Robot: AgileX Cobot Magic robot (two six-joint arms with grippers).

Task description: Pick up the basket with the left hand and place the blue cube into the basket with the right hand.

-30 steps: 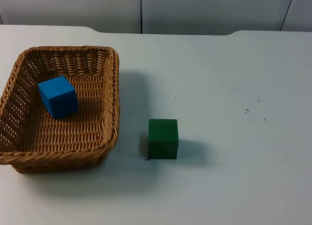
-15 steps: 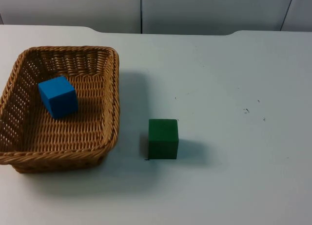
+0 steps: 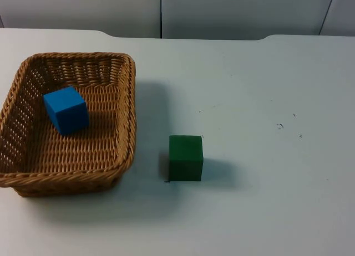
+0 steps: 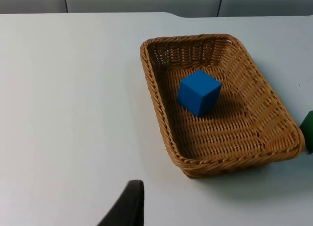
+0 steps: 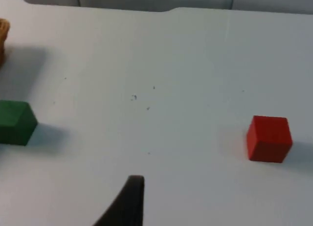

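Your blue cube (image 3: 66, 110) already sits inside the wicker basket (image 3: 128, 109), which rests on the white table (image 3: 266, 84). A green cube (image 3: 186, 157) stands just beside the basket, apart from it. Your left gripper (image 4: 128, 206) hangs back from the basket; your right gripper (image 5: 128, 199) hangs between the green cube and a red cube (image 5: 268, 138). You can't tell either claw's opening.

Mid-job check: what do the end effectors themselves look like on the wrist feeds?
The left end effector shows one fingertip: plain matte black, a narrow, slightly curved blade with a rounded end and no markings. The right end effector shows a matching black fingertip of the same shape.
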